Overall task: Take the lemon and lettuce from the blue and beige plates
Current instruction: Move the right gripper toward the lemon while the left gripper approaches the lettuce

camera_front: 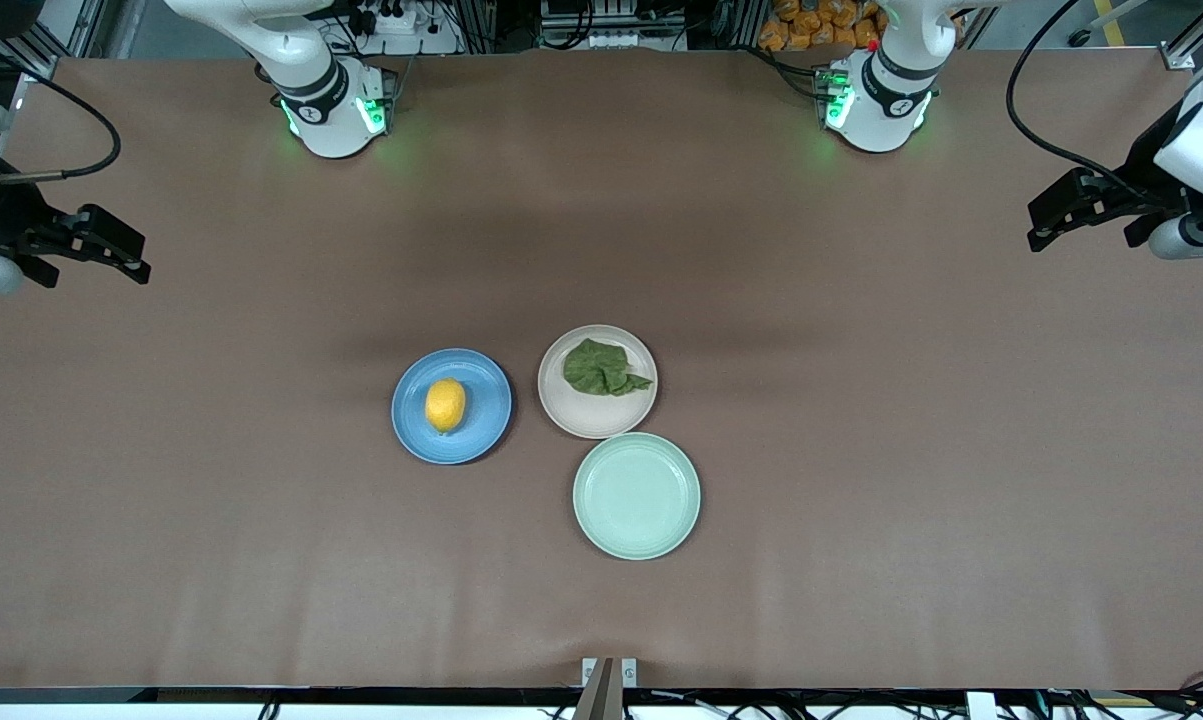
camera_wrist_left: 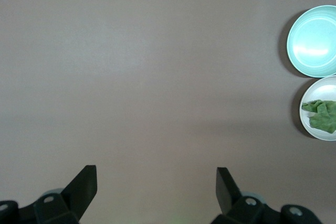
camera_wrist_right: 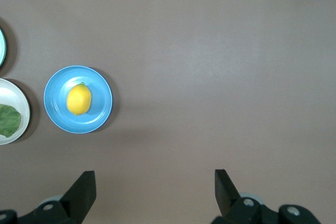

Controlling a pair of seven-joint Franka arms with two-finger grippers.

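The yellow lemon (camera_front: 445,404) lies on the blue plate (camera_front: 481,425) at mid table; both also show in the right wrist view, the lemon (camera_wrist_right: 79,99) on the plate (camera_wrist_right: 100,114). The dark green lettuce leaf (camera_front: 601,369) lies on the beige plate (camera_front: 586,420) beside it, toward the left arm's end; it also shows in the left wrist view (camera_wrist_left: 322,115). My right gripper (camera_front: 121,250) is open and empty, high over the right arm's end of the table. My left gripper (camera_front: 1056,218) is open and empty, high over the left arm's end. Both arms wait.
An empty mint-green plate (camera_front: 637,495) lies nearer the front camera than the beige plate, almost touching it; it also shows in the left wrist view (camera_wrist_left: 313,41). The brown table (camera_front: 861,450) is bare around the three plates.
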